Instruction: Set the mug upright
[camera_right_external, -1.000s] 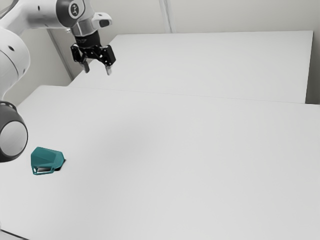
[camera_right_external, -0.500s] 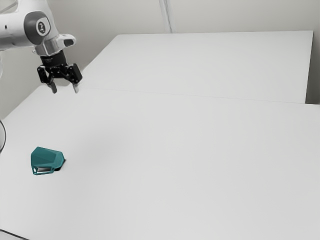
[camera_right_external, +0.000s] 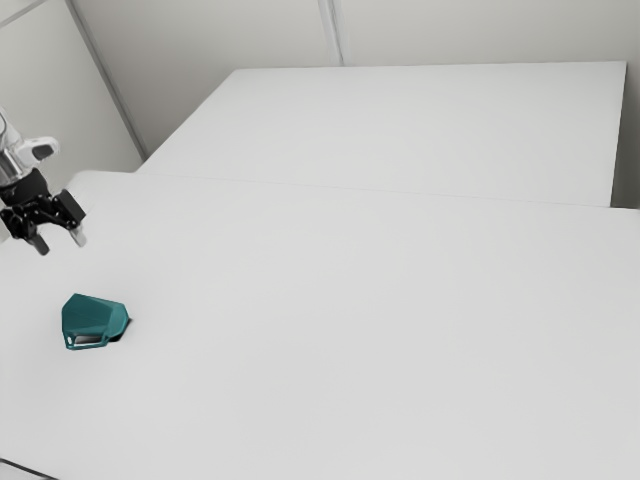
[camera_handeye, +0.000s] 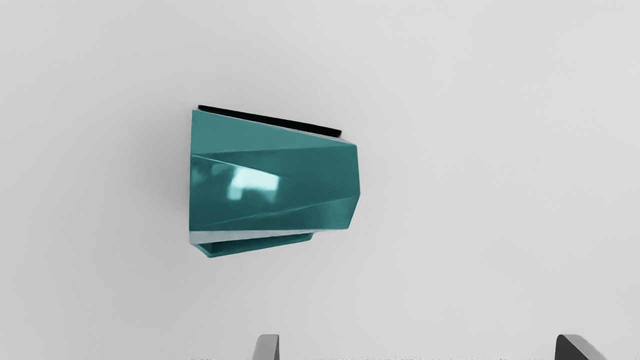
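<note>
Most of the arm (camera_right_external: 22, 160) is cut off at the exterior view's left edge, and in the wrist view the fingers (camera_handeye: 268, 348) are cropped down to their tips. The inside of the mug (camera_right_external: 93, 316) is hidden, and in the wrist view its body covers part of the handle (camera_handeye: 260, 244). A thin black strip (camera_handeye: 270, 119) runs along the mug's side away from the fingers; I can't tell whether it is shadow. A dark line (camera_right_external: 28, 468) at the exterior view's lower left corner is also hard to identify.

The mug lies on its side on the table (camera_right_external: 350, 330), apart from the claw (camera_right_external: 60, 243) and below it, toward the exterior view's right. In the wrist view it sits ahead of the fingertips, roughly in line with 1 finger, its handle side toward them. The claw is released, its 2 fingers spread wide.
</note>
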